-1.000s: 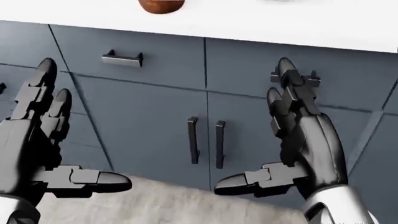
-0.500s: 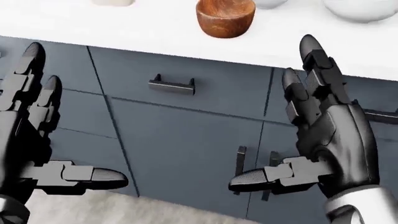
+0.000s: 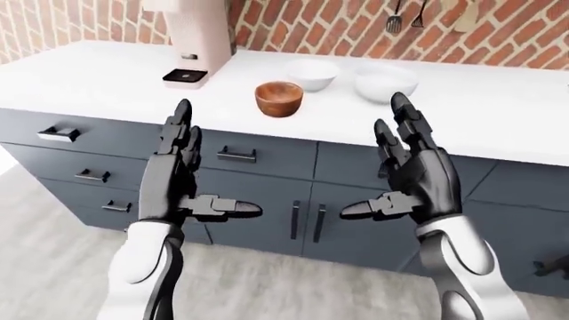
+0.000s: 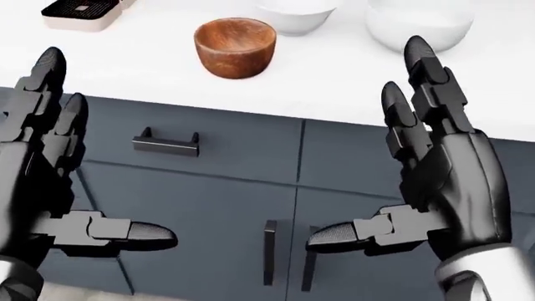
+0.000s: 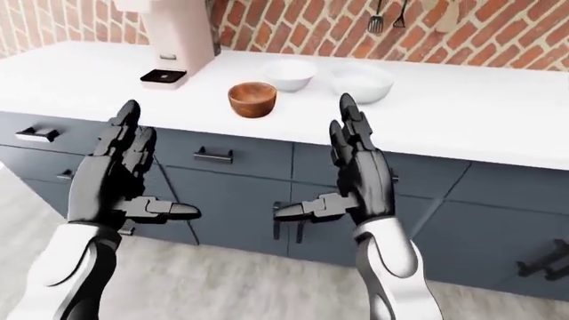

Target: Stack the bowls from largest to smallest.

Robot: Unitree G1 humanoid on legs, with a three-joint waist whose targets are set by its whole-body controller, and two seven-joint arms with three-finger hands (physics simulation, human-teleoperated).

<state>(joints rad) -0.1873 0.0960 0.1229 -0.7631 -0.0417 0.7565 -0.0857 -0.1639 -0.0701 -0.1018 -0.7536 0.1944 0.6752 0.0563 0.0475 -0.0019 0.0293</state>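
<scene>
Three bowls stand on the white counter. A small wooden bowl is nearest the counter's edge. A small white bowl stands above and to its right, and a larger white bowl further right. Both hands are raised below the counter's edge, against the cabinet fronts, palms facing each other. My left hand is open and empty, left of the wooden bowl. My right hand is open and empty, its fingertips below the large white bowl. Neither hand touches a bowl.
A pale coffee machine stands on the counter, left of the bowls. Utensils hang on the brick wall. Dark grey drawers and cabinet doors fill the counter's face. A light rug covers the floor.
The camera has moved: the counter and bowls have slid down into the head view and shifted left. Both hands stay open, the right one slightly higher.
</scene>
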